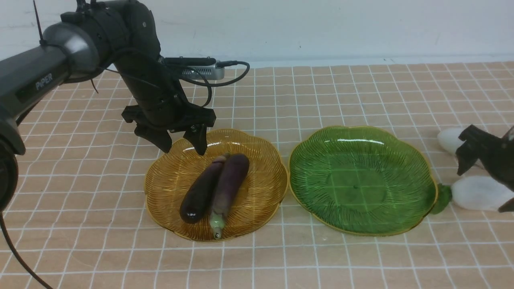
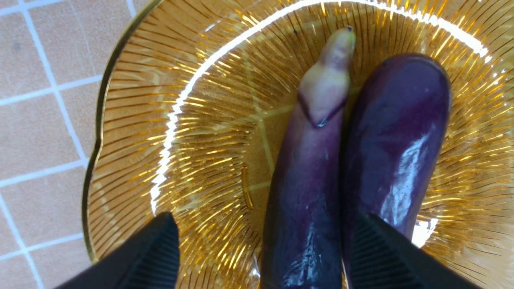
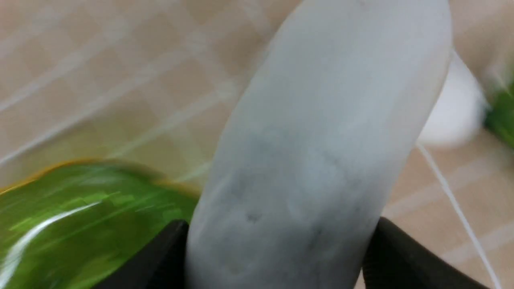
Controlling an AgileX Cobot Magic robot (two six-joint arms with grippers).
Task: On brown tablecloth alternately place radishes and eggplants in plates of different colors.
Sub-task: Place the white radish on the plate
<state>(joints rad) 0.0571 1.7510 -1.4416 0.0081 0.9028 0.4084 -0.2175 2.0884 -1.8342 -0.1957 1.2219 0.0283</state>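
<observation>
We're seeing dark eggplant (image 1: 200, 190) and purple eggplant (image 1: 231, 180) lying side by side, touching, in the amber plate (image 1: 263, 188), left gripper (image 1: 184, 151) hanging released above its far rim, right gripper (image 1: 482, 190) grasping a radish (image 3: 313, 160) just right of the green plate (image 1: 361, 180), other radish (image 3: 453, 108) lying nearby.

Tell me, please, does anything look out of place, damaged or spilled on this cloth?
Nothing is spilled or damaged. Both eggplants lie neatly in the amber plate; the green plate is empty. One small thing: the near radish, held between the jaws of the right gripper, rests its leaves against that plate's rim.
</observation>
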